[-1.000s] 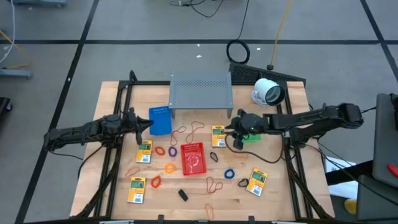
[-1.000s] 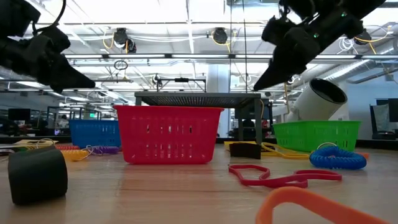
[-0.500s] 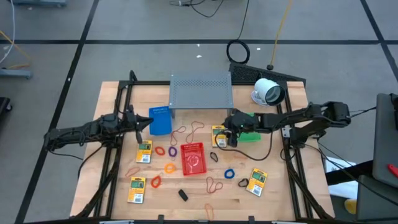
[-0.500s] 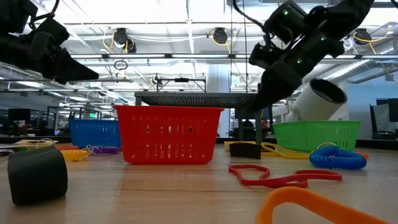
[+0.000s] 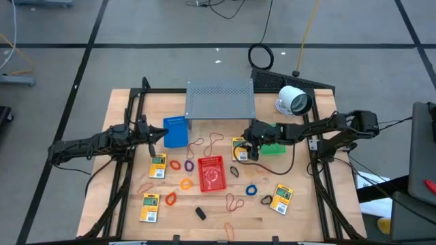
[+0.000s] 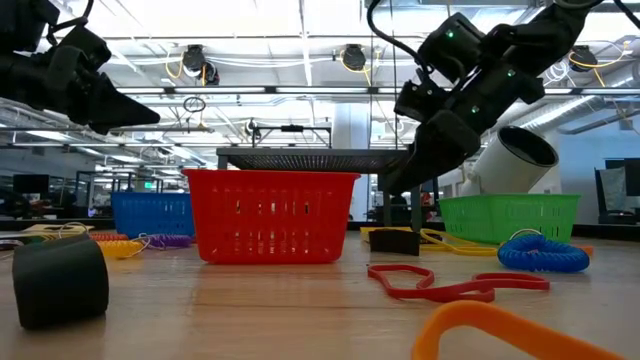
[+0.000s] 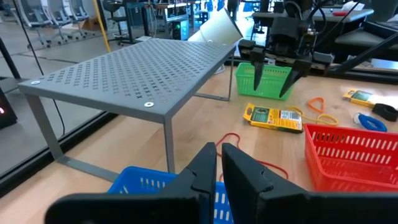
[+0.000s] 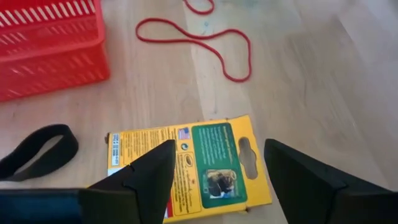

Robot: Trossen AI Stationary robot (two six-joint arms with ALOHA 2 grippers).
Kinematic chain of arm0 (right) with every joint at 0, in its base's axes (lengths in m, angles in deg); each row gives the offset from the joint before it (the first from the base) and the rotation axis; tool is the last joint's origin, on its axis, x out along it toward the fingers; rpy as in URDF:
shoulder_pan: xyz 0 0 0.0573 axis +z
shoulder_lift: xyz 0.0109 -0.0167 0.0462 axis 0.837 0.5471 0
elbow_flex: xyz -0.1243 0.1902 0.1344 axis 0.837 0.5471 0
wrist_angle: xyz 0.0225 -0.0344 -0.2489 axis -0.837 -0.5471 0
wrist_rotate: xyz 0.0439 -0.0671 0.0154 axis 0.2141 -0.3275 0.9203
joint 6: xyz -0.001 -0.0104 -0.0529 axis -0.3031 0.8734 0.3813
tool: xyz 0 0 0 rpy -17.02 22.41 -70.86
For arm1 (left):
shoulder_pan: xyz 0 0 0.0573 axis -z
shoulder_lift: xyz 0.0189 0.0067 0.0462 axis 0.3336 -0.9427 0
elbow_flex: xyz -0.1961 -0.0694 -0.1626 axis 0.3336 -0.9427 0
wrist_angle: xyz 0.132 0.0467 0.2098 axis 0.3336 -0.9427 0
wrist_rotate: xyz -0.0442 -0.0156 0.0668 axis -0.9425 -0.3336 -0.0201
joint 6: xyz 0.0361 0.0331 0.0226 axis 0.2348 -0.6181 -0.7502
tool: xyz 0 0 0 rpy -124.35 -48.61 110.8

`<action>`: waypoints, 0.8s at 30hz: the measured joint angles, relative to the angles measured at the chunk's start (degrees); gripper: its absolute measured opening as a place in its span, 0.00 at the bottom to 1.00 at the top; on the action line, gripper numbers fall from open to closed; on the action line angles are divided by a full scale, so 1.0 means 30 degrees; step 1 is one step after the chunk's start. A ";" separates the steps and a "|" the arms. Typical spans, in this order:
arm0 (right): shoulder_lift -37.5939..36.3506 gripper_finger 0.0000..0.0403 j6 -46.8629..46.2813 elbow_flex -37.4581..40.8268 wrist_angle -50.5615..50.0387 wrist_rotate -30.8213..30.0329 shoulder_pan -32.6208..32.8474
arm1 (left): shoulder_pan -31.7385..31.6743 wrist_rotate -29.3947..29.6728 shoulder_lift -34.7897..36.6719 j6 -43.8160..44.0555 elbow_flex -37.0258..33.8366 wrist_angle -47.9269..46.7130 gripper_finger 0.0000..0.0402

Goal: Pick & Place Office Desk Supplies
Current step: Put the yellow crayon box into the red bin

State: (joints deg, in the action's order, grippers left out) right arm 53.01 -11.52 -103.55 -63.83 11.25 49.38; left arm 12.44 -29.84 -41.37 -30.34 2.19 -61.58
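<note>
Right gripper (image 8: 214, 168) hangs over a yellow packet (image 8: 189, 165), fingers spread wide, nothing between them, not touching it. The packet lies flat on the wooden table (image 8: 298, 81) right below the gap, its green label between the two fingertips. Black band loop (image 8: 37, 149) lies just beside one finger; past the tips come a red rubber band (image 8: 205, 40) and the red basket (image 8: 50, 46), bare wood around the packet otherwise. From above, the green basket (image 5: 274, 146) sits just behind this gripper.

Left gripper (image 7: 219, 163) has its fingers pressed nearly together, holding nothing, hovering over the blue basket (image 7: 146, 180). Ahead of the tips stands the grey perforated shelf (image 7: 130, 71), open table beside it. Farther off, the same yellow packet lies under the right gripper.
</note>
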 joint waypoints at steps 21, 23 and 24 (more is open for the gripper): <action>0.1654 0.58 -0.0443 -0.0022 0.1423 0.0651 0.0269 | 0.0000 -0.0032 -0.0001 -0.0015 0.0000 -0.0167 0.09; 0.2147 0.58 -0.0365 0.0029 0.1566 0.0675 0.0271 | 0.0000 -0.0031 0.0000 -0.0016 0.0000 -0.0173 0.09; 0.2402 0.58 -0.0330 0.0022 0.2016 0.0675 0.0271 | 0.0000 -0.0033 0.0000 -0.0022 0.0000 -0.0174 0.09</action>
State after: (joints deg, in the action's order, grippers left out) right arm 60.22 -12.51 -103.48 -57.78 13.27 50.20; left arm 12.44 -29.94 -41.37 -30.41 2.19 -62.10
